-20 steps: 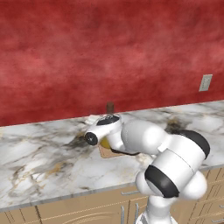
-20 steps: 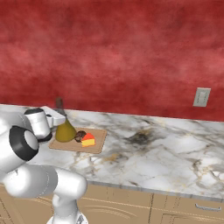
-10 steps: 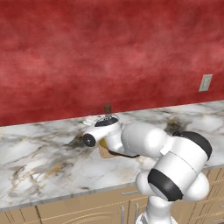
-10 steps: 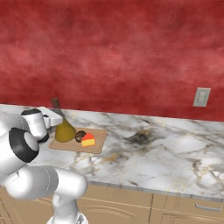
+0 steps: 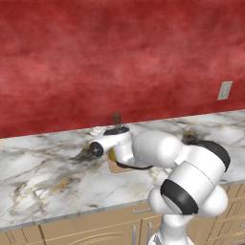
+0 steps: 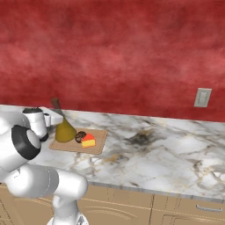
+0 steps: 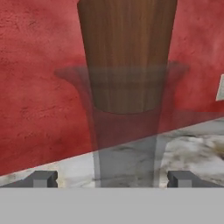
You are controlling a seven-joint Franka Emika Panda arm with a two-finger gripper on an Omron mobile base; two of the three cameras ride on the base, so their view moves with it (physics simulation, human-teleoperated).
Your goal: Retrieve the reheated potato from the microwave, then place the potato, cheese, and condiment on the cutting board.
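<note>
**Claw spread wide at the bottle's neck, all three items on the board**

From my seat I see the claw [image 7: 112,179] open, its two fingertips [image 7: 42,178] standing far apart on either side of the condiment [image 6: 64,130] neck, not pressing on the glass. Through the hand view the brown cork stopper [image 7: 127,52] stands large just ahead, seated in the clear flared mouth of the bottle.

In the right base view the cutting board [image 6: 97,143] lies on the marble counter [image 6: 167,154] near the red wall [image 6: 123,52]. The condiment leans to the left on the board's left end. The potato [image 6: 80,136] sits just beside the bottle's belly, and the cheese [image 6: 88,140] lies touching or nearly touching the potato on its right; I cannot tell which.

In the left base view the arm covers most of the board; a corner of it shows below the wrist, and the stopper pokes up behind.
</note>
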